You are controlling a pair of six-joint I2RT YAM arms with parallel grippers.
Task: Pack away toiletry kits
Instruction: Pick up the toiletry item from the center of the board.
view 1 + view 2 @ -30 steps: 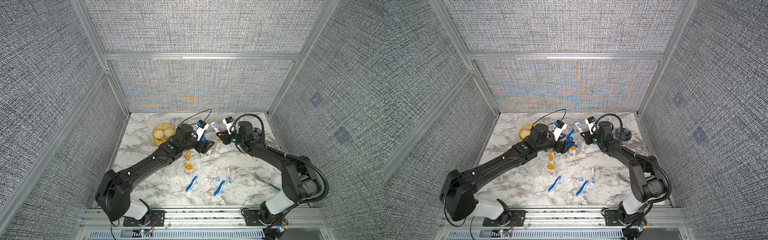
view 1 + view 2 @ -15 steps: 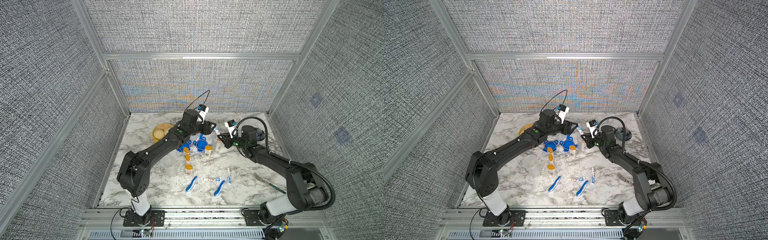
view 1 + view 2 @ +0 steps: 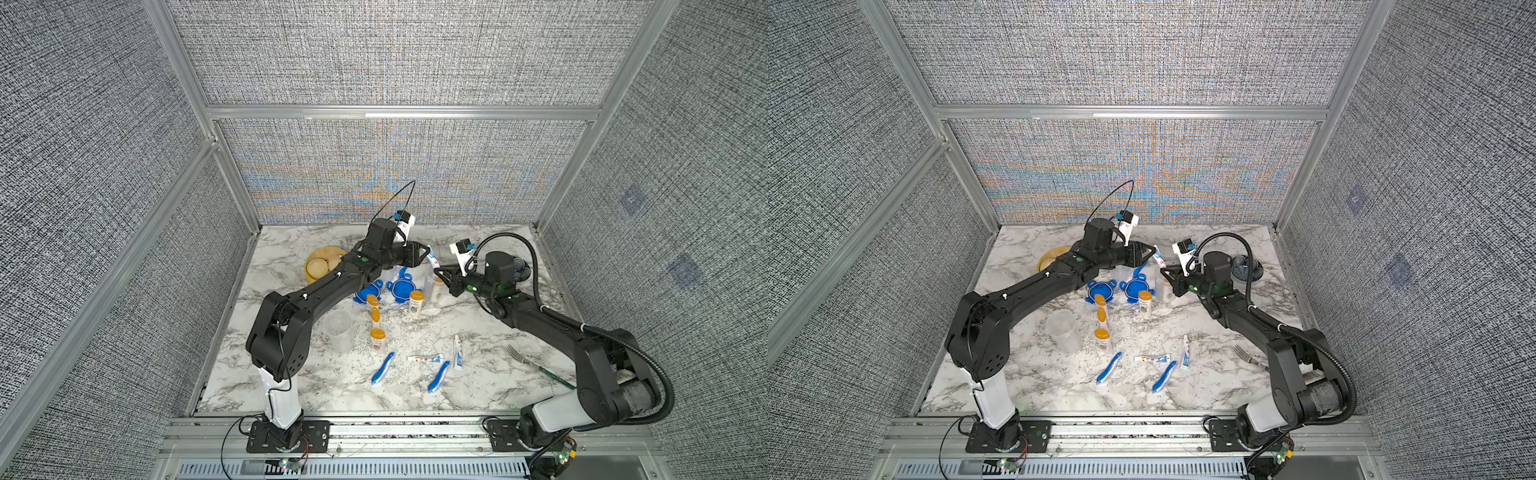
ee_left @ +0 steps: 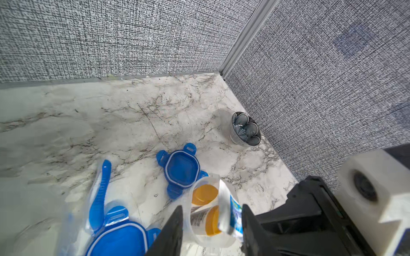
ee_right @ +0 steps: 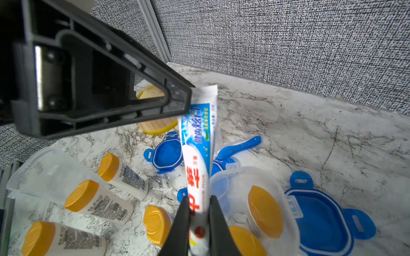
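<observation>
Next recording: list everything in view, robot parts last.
toothpaste tubes: three, white with blue print; two lying near the front, one held in the air
toothbrushes: three, blue and white; two at the front, one by the lids
bottles: six, white with orange caps; four mid-table, two inside a jar
jars: at least two, clear; one left of the bottles, one holding two
lids: three, blue; mid-table
steamer: one, yellow; back left
bowl: one, dark patterned; back right corner
fork: one, silver; front right
left gripper: black; jaws apart at the held tube's end
right gripper: black; shut on that tube
</observation>
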